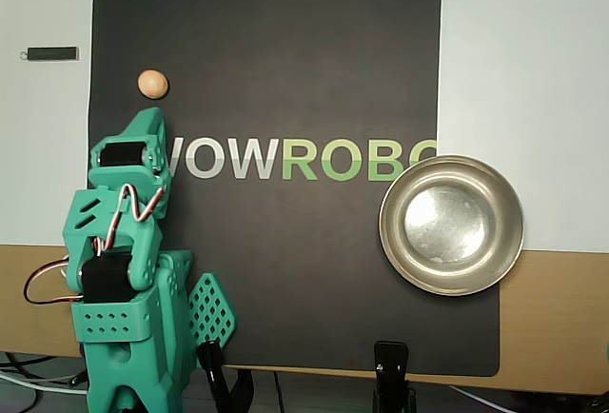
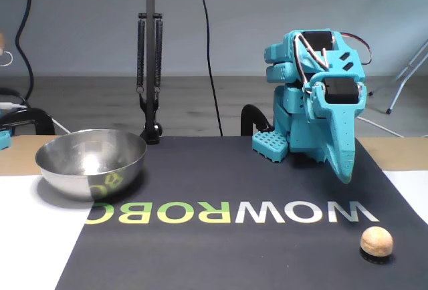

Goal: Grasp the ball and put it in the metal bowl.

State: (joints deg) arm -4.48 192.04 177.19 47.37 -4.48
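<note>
The ball [image 1: 152, 83] is a small tan-orange sphere lying on the black mat at the upper left of the overhead view; in the fixed view [image 2: 376, 241] it sits at the lower right. The metal bowl [image 1: 511, 251] stands empty at the mat's right edge; in the fixed view [image 2: 90, 173] it is at the left. My teal gripper [image 1: 145, 127] is folded over the arm's base, tip pointing at the ball and a short gap from it. In the fixed view the gripper [image 2: 344, 173] hangs above the mat, its jaws together and holding nothing.
The black mat [image 1: 285, 70] carries WOWROBO lettering between ball and bowl. A small dark bar [image 1: 52, 53] lies on the white sheet at the far left. Black clamps [image 1: 391, 375] grip the table's near edge. A lamp stand [image 2: 150, 69] rises behind the bowl.
</note>
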